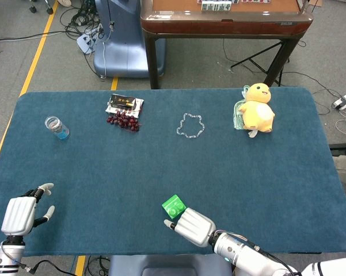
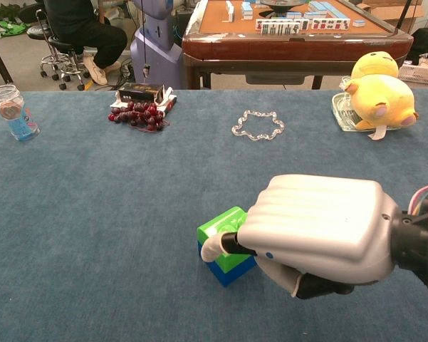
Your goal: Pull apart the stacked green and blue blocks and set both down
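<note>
The green block (image 1: 173,204) sits stacked on the blue block (image 2: 224,271) near the table's front edge, a little right of centre. My right hand (image 2: 317,228) reaches toward the stack from the right. One finger points past the green block's near side, while the thumb reaches in low beside the blue block. In the head view the green block hides the blue block. My left hand (image 1: 23,213) rests at the near left corner, fingers apart, holding nothing.
At the back stand a small bottle (image 1: 56,127) on the left, grapes (image 1: 124,120) by a dark packet (image 1: 122,103), a bead ring (image 1: 190,125) in the middle, and a yellow plush toy (image 1: 257,108) on the right. The blue table cloth (image 1: 103,172) lies between them and the stack.
</note>
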`<state>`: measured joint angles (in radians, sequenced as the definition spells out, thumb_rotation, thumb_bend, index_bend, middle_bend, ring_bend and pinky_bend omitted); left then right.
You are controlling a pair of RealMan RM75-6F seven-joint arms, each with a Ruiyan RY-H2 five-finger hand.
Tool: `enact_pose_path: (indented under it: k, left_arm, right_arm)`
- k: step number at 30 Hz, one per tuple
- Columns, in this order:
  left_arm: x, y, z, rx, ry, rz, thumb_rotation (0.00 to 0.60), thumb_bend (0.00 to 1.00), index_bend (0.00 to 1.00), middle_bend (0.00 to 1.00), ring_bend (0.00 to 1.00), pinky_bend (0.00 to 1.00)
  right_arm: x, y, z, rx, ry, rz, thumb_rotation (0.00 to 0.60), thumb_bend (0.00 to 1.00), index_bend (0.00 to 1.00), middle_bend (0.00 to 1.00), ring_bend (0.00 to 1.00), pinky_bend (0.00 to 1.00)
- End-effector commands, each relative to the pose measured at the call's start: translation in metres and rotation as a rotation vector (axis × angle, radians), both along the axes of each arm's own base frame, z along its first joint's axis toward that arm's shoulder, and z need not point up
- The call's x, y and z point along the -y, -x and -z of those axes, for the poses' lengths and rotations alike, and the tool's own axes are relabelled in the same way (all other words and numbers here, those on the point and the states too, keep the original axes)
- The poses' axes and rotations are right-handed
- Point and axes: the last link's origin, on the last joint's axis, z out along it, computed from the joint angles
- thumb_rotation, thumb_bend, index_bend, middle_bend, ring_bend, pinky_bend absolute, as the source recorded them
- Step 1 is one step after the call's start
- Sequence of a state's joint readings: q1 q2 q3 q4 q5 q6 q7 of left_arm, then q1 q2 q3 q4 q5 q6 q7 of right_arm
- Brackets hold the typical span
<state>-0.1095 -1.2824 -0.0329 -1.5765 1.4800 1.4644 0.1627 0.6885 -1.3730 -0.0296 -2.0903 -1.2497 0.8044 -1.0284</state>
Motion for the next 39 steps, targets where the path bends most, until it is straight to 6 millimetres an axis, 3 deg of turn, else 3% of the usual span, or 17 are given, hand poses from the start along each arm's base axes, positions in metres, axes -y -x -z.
enact_pose_path:
  k: [1,15,39]
  left_arm:
    - [0.000,0.000,0.000,0.000,0.001,0.000,0.600,0.31,0.33,0.40,0.43,0.61]
    - [0.001,0.001,0.002,0.003,0.004,-0.002,0.600,0.31,0.33,0.40,0.43,0.61]
    - [0.001,0.002,0.007,0.013,0.012,-0.006,0.600,0.31,0.33,0.40,0.43,0.61]
  right_arm:
    - [0.000,0.000,0.002,-0.008,-0.001,0.000,0.600,1.00,0.17,1.00,0.97,0.99]
    - [0.000,-0.004,0.018,-0.057,0.004,-0.026,0.600,1.00,0.17,1.00,0.97,0.99]
    - [0.002,0.003,0.017,-0.128,0.067,-0.014,0.600,1.00,0.18,1.00,0.99,1.00]
